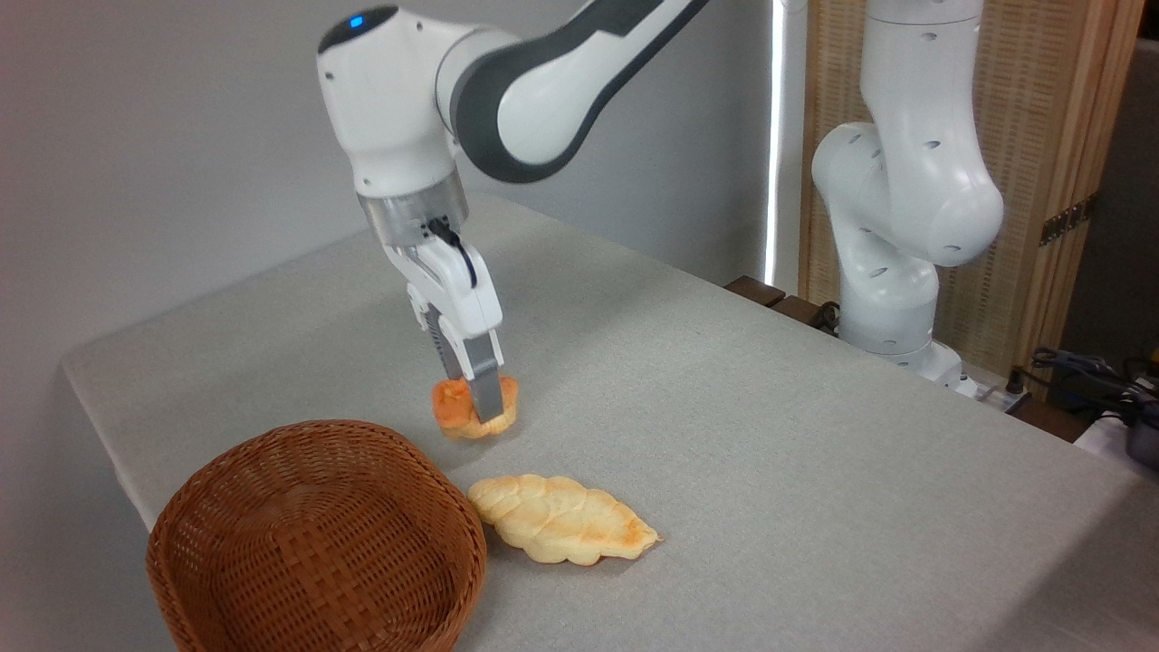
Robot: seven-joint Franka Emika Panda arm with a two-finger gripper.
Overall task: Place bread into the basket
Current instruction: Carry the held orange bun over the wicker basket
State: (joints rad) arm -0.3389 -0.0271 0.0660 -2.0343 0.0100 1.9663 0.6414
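So the arm (543, 81) reaches in from the upper right, elbow bent, wrist pointing straight down over the tabletop's (770, 435) left half. The pincer (478, 403) is low, fingers (487, 398) clamped on the bread (453, 407).

Grey wall (163, 136) behind a grey-clothed table (770, 435), wooden slatted screen (1059, 109) at right
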